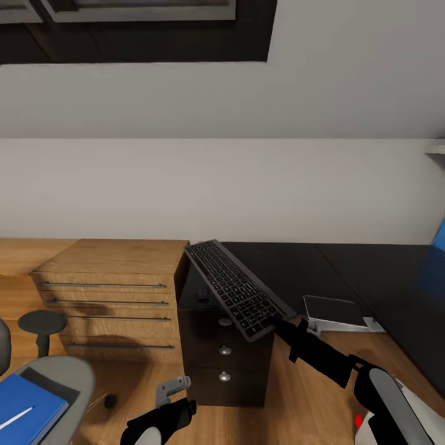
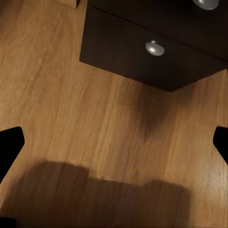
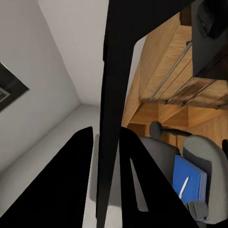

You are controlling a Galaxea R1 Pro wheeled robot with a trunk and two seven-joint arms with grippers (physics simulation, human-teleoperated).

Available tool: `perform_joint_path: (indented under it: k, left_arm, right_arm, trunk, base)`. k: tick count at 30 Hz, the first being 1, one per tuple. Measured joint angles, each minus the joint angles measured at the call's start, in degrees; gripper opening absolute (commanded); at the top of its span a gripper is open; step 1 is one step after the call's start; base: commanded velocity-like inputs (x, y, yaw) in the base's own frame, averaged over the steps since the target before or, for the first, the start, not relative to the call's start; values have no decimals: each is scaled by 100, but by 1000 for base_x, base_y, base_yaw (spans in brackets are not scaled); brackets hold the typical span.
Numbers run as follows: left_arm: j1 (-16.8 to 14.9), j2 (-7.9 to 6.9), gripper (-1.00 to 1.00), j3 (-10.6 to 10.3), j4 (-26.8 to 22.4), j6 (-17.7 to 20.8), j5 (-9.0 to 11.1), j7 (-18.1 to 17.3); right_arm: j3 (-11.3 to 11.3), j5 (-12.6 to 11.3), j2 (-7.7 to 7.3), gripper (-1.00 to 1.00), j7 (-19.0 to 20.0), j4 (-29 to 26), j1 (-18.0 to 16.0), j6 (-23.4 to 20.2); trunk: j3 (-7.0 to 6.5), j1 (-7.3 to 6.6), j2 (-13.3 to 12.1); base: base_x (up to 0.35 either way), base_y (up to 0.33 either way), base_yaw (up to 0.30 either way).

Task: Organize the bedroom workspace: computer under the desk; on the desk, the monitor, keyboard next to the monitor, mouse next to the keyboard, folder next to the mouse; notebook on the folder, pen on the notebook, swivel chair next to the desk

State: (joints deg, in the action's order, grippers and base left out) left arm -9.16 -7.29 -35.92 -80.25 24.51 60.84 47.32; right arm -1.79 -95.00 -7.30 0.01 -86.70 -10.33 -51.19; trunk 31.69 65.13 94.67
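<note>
Keyboard [image 1: 240, 288], stiff, light and long, tilts over the desk [image 1: 296, 266] corner, pinched at its near end by the right gripper [image 1: 276, 322], likely to lever; left gripper [image 1: 175, 389] gapes.

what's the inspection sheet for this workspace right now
surface: black desk top mostly bare
job's things: keyboard tilted, far end over the desk corner; swivel chair carries a blue flat item with the pen on it
clutter: flat dark slab at the front edge of the desk
grippers: right pincer shut on the keyboard's near end; left pincer open, over the floor
cables: nothing seen
surroundings: light-wood chest, white wall
</note>
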Motion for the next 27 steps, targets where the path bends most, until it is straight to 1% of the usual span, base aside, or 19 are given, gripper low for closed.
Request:
perform_joint_path:
  k: [7,15,21,27]
  left_arm:
    - [0,3,100,0,0,-1,4,-1]
    - [0,3,100,0,1,-1,5,-2]
    - [0,3,100,0,0,-1,7,-3]
    - [0,-4,100,13,1,0,13,-8]
  right_arm:
    - [-20,16,0,-100,-2,4,0,-17]
    - [-76,39,0,-100,-2,10,0,-17]
    - [-93,61,0,-100,-3,13,0,-9]
    - [-127,13,5,-100,-1,12,0,-4]
  trunk:
    - [0,0,0]
    - [0,-1,0]
    - [0,-3,0]
    - [0,-3,0]
  base:
    - [-333,-87,-1]
    - [-290,-179,0]
    - [-63,-186,0]
    - [-6,-45,0]
